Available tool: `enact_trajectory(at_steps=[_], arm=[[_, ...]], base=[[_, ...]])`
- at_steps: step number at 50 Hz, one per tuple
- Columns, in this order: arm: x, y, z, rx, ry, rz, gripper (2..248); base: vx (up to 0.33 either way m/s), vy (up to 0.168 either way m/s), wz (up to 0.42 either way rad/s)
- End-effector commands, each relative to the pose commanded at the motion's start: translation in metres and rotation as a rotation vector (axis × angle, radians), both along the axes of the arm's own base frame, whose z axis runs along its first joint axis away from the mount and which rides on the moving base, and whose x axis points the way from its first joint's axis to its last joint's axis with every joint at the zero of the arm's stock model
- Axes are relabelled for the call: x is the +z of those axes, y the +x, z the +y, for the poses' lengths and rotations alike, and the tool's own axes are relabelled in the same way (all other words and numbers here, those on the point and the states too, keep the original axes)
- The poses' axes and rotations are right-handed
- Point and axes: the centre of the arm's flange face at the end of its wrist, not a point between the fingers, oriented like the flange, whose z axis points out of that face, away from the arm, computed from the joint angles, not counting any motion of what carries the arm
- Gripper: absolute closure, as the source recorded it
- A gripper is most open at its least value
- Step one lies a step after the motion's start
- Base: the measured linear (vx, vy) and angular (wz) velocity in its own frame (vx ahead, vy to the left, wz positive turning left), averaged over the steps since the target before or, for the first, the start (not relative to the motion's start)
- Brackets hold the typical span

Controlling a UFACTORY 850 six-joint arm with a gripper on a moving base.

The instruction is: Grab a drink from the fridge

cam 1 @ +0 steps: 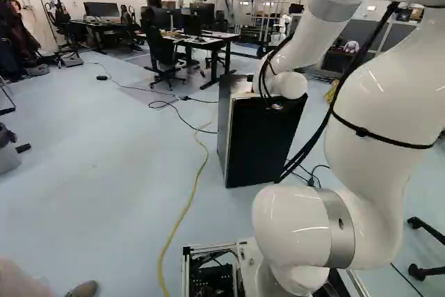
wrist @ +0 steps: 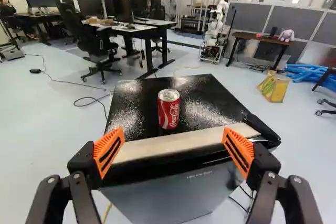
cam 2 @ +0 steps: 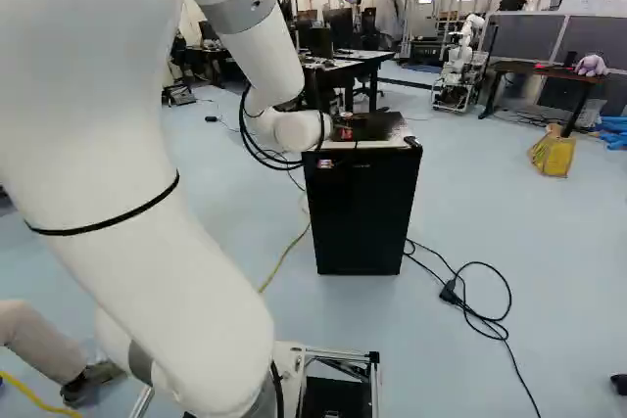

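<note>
The arm (cam 1: 389, 95) probably hides the can (wrist: 168, 110) in left base view.

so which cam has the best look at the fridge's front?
Right base view: it shows the fridge's front nearly square on, down to the floor. Left base view: more oblique, with the arm over one upper corner. Wrist view: from above, so the front is foreshortened; mainly good for the top and red can.
</note>
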Motion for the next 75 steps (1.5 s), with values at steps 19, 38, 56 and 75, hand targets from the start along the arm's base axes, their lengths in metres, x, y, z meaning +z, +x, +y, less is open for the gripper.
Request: enact_trajectory(at_steps=[19, 38, 56, 75], arm=[[-0.016, 0.01, -0.002, -0.004, 0.005, -0.009, 3], [-0.038, 0.034, -0.003, 0.004, 0.013, 0.026, 3], [-0.059, 0.057, -0.005, 0.01, 0.019, 0.054, 3], [-0.069, 0.078, -0.007, 0.017, 0.015, 0.031, 3]], base=[[0.0, 0.0, 0.0], [0.0, 0.0, 0.0], [0.0, 0.0, 0.0], [0.0, 0.0, 0.0]])
